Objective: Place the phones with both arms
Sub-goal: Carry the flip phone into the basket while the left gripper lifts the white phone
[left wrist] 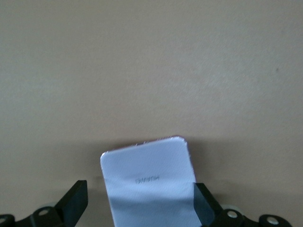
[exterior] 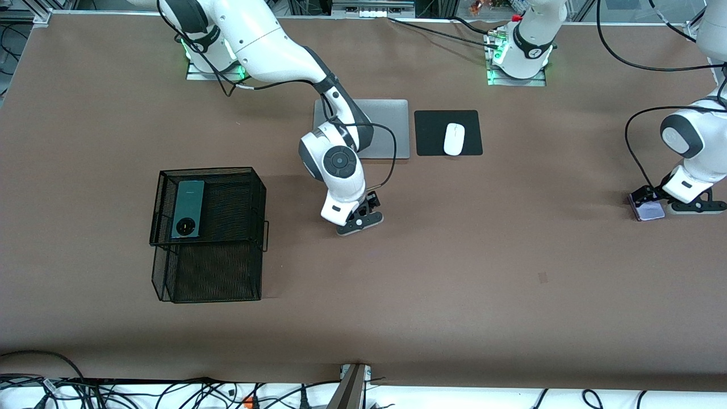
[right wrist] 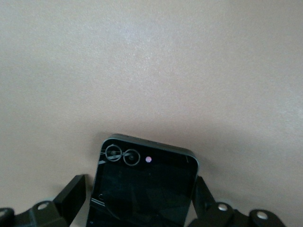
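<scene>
R gripper (exterior: 359, 220) low over the tabletop (exterior: 454, 255), nearer the front cam than the laptop (exterior: 379, 128). Jaws wide, one each side of the black phone (right wrist: 144, 189), which lies flat between them; can't tell if they touch it.

L gripper (exterior: 659, 200) at the L arm's end of the tabletop, well apart from the laptop. Jaws wide around the lilac phone (exterior: 647, 209), also flat on the tabletop; one looks to meet its edge, the other stands clear.

Dark-green phone (exterior: 188, 209) lies on the upper tier of the black mesh basket (exterior: 238, 193), toward the R arm's end from the laptop. Mouse (exterior: 454, 138) on its black pad (exterior: 431, 133) beside the laptop.
</scene>
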Controlling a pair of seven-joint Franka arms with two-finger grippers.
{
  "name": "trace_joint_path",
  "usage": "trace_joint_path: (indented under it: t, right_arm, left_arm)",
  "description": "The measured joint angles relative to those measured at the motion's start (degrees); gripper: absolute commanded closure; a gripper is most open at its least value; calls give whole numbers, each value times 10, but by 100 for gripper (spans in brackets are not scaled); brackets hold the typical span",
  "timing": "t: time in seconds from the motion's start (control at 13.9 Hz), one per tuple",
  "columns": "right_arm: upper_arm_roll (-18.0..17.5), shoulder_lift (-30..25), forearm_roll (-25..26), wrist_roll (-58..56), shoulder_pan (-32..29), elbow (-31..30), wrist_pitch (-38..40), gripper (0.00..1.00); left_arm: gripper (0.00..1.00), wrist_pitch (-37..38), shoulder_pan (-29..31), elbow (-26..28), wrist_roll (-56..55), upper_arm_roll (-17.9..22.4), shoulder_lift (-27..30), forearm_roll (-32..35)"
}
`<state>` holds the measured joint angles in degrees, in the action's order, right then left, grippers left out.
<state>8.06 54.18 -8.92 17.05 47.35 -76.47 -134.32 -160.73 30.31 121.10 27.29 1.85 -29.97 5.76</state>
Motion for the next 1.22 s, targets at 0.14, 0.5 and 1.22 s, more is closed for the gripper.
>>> trace_joint_path:
  t: [0.14, 0.5, 1.22]
  right_arm:
    - [2, 0, 1, 0, 0, 1, 0, 66]
    - [3, -1, 1, 2, 0, 4, 2, 100]
    - [135, -123, 3, -23, -5, 32, 172, 100]
  left_arm:
    - [0, 0, 0, -4, 0, -3, -2, 0]
    - [0, 0, 9, -8, -1, -6, -15, -20]
    - [12, -1, 29, -11, -2, -29, -25, -70]
